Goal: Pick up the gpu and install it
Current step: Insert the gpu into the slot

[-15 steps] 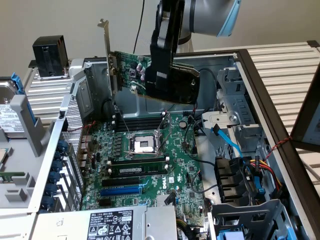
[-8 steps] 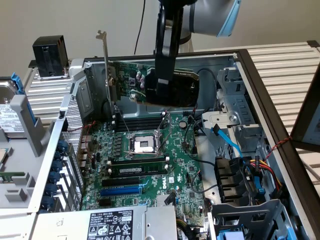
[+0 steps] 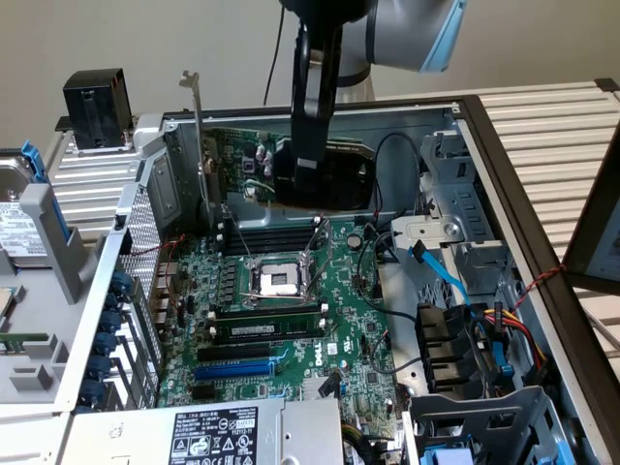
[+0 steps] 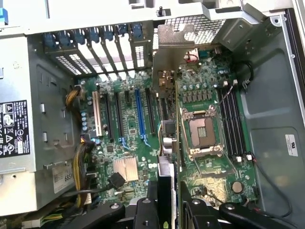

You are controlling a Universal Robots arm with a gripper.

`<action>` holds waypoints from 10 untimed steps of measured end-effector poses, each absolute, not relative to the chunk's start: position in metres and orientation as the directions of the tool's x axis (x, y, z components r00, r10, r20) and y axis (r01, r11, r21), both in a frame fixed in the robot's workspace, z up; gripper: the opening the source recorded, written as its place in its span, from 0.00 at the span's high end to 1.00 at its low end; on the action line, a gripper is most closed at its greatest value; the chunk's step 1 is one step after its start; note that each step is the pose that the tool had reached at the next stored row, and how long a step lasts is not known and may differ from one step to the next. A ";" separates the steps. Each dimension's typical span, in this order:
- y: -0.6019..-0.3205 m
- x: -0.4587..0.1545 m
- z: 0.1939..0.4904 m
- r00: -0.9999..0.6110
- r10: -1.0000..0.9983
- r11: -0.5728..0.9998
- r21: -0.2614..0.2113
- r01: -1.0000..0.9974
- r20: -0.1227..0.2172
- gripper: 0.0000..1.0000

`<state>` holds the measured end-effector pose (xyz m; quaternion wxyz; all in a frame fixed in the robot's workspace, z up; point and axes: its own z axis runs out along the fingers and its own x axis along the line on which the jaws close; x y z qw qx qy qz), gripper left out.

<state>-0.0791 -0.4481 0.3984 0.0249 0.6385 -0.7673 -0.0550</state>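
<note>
The gpu (image 3: 242, 155) hangs upright above the far part of the open computer case, with its green board, black shroud and silver bracket (image 3: 199, 136) in sight. My gripper (image 3: 308, 170) is shut on its black shroud from above. In the wrist view the gpu (image 4: 167, 143) is edge-on between my fingers (image 4: 143, 212). Its bracket (image 4: 174, 43) points toward the case's slotted rear wall. The card floats over the motherboard (image 3: 291, 320), between the expansion slots and the CPU socket (image 4: 202, 131), apart from the blue slot (image 4: 139, 114).
A black boxy block (image 3: 95, 107) stands outside the case at the exterior view's left, near a hard drive (image 3: 19, 232). The power supply (image 3: 213, 436) fills the near end. Cables (image 3: 504, 329) and drive cages (image 3: 455, 203) crowd the exterior view's right. A memory stick (image 3: 266, 329) sits on the board.
</note>
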 end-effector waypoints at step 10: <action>-0.441 -0.085 0.390 -0.106 -0.994 0.102 0.112 -0.988 -0.024 0.73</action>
